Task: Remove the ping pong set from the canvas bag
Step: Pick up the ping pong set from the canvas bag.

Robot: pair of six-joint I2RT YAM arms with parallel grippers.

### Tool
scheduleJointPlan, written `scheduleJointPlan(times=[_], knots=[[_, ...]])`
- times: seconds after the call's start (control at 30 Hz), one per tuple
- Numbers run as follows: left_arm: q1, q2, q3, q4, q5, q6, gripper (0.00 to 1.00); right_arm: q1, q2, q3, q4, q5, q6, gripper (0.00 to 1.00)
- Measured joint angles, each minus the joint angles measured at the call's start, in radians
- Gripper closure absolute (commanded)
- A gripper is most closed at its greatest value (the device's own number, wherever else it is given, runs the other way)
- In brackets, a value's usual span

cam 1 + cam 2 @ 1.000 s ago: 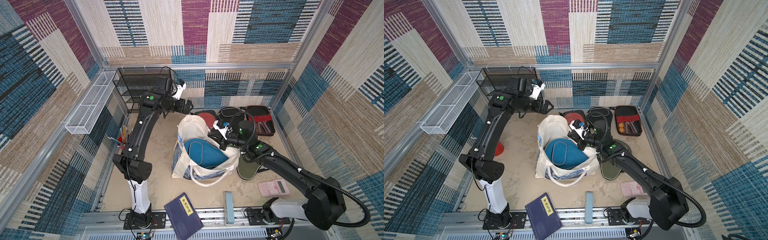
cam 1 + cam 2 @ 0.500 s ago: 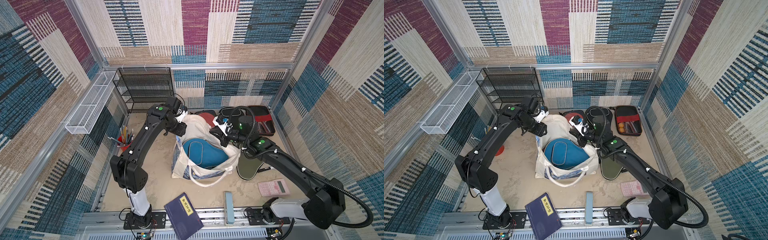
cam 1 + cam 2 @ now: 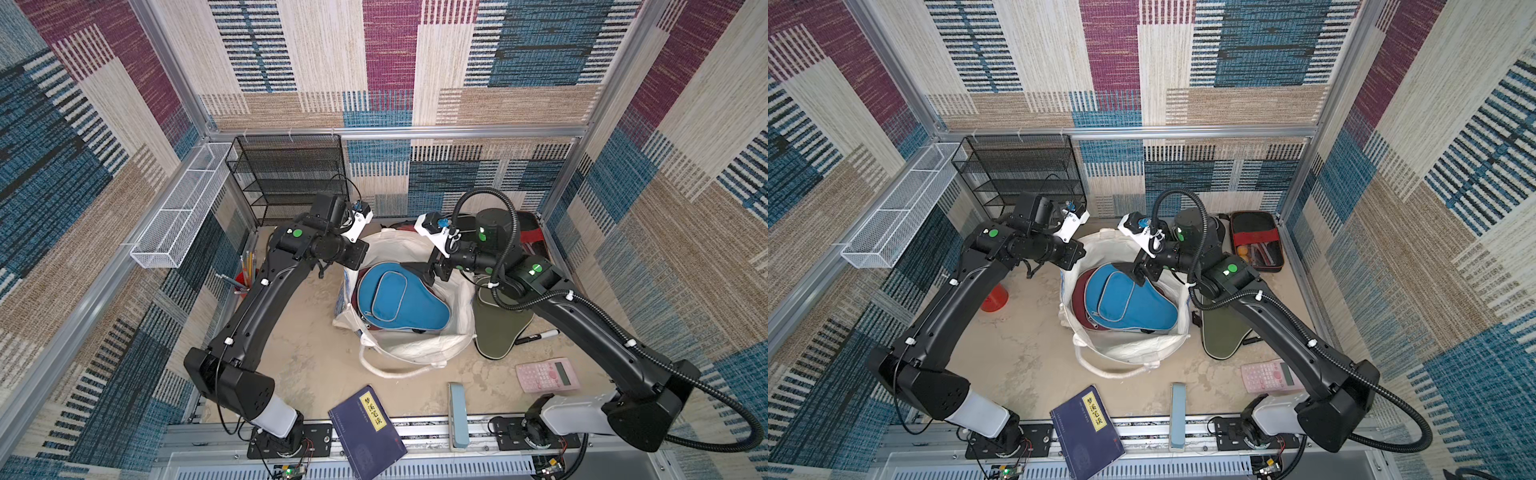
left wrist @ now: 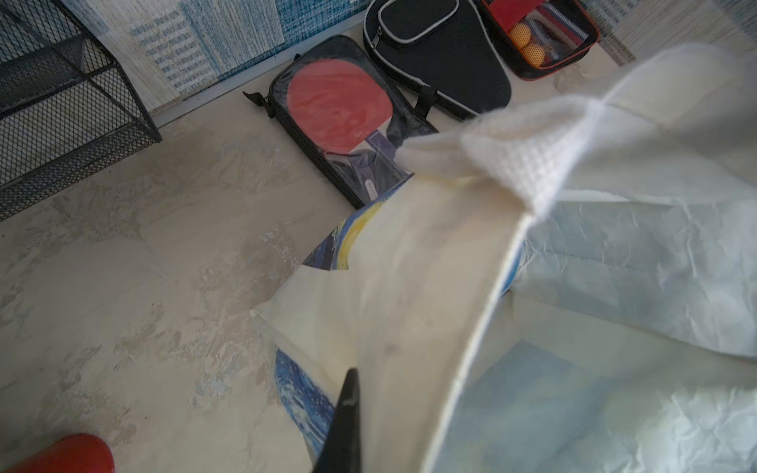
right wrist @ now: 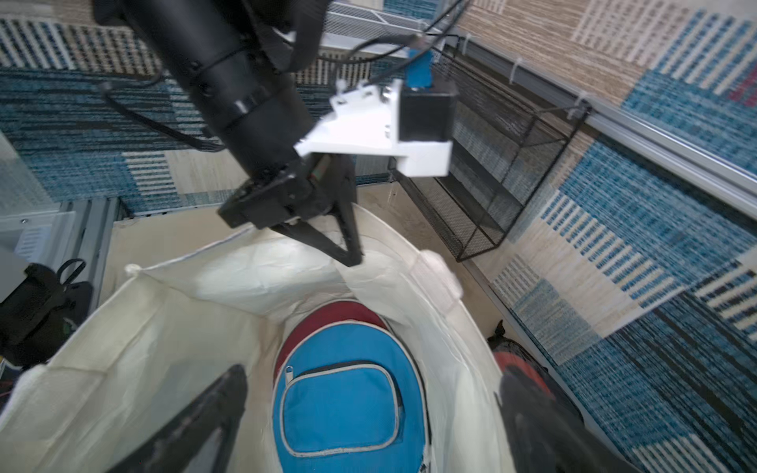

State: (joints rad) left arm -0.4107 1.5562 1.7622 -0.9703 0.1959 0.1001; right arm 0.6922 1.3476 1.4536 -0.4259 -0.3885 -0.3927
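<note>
The canvas bag stands open in the middle of the table. Inside it a blue paddle cover lies on top of a maroon one. My left gripper is shut on the bag's far-left rim; in the left wrist view one finger shows against the cloth. My right gripper hangs open over the right rim, above the blue cover, holding nothing. Outside the bag lie an olive cover, a black cover, a red paddle in a clear case and a black case with a red band.
A pink calculator, a marker, a pale blue block and a dark blue book lie near the front. A black mesh rack and a white wire basket stand at the back left, with a red pencil cup by the left arm.
My left gripper came down from the back to the bag's far-left rim and shut on it. My right gripper let go of the right rim and opened.
</note>
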Motion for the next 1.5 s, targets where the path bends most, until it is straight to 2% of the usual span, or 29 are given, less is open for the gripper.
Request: scheduleJointPlan(times=[0.13,0.33,0.73,1.2,1.37,1.43,1.5], knots=[[0.002,-0.03,-0.095,0.078,0.037,-0.002,1.0,0.074,0.037,-0.019,-0.039,-0.01,0.003,0.03],[0.002,-0.069,-0.182,0.134,0.076,-0.021,1.0,0.082,0.15,-0.102,-0.08,0.012,0.035,0.01],[0.002,-0.092,-0.256,0.225,0.149,-0.046,1.0,-0.086,0.336,-0.121,-0.095,0.06,0.15,0.01],[0.002,-0.07,-0.28,0.283,0.201,-0.04,1.0,-0.177,0.451,-0.127,-0.112,0.065,0.264,0.01],[0.002,-0.07,-0.308,0.313,0.23,-0.033,1.0,-0.21,0.48,-0.178,-0.08,-0.05,0.254,0.0],[0.003,-0.07,-0.327,0.331,0.238,-0.029,1.0,-0.222,0.49,-0.198,-0.049,-0.11,0.238,0.09],[0.006,-0.071,-0.341,0.336,0.249,-0.025,1.0,-0.229,0.5,-0.21,-0.024,-0.167,0.227,0.24]])
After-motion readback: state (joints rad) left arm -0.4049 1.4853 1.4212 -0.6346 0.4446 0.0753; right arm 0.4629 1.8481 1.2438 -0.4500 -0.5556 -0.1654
